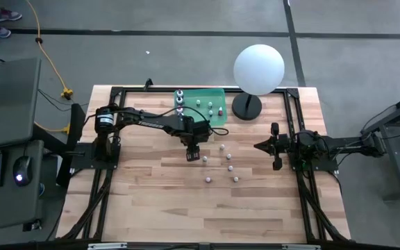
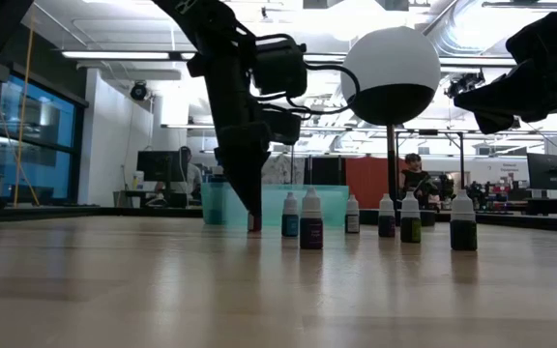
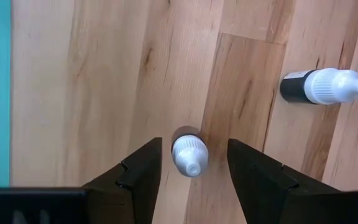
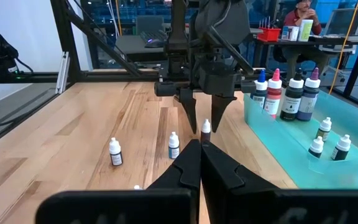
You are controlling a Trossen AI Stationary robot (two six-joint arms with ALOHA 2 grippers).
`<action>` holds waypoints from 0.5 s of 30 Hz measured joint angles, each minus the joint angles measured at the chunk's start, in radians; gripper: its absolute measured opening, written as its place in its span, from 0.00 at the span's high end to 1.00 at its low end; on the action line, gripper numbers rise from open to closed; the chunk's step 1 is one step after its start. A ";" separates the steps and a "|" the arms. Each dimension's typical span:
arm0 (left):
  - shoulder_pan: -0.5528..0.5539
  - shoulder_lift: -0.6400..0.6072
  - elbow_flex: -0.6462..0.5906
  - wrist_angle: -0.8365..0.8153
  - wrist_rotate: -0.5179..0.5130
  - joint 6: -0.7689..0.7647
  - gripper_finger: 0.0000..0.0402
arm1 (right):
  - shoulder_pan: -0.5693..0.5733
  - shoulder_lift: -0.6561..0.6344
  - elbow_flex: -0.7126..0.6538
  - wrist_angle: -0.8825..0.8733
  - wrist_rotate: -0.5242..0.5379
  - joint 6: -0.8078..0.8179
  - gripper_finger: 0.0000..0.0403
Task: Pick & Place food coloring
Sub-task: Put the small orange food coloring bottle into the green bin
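Observation:
Several tiny white-capped food coloring bottles (image 1: 228,157) stand upright on the wooden table. More bottles, some larger, stand in the green tray (image 1: 216,92) at the far side. My left gripper (image 1: 193,154) points straight down over the table's middle and is open. In the left wrist view its fingers (image 3: 143,171) stand on either side of one small bottle (image 3: 189,155), with a gap showing on both sides. A dark-bodied bottle (image 3: 325,86) stands close by. My right gripper (image 1: 276,146) waits shut above the table's right side.
A big white sphere (image 1: 258,68) on a black base (image 1: 246,106) stands at the far edge, right of the tray. Other bottles (image 2: 311,219) stand in a loose group to the right of my left gripper. The near half of the table (image 1: 186,208) is bare wood.

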 joint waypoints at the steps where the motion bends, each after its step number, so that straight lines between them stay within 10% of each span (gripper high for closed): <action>1: 0.000 0.000 0.000 0.000 0.000 0.000 0.56 | 0.000 0.000 0.000 0.000 0.000 0.000 1.00; 15: 0.000 0.000 0.000 0.000 0.013 -0.007 0.62 | 0.000 0.000 0.000 0.000 0.000 0.000 1.00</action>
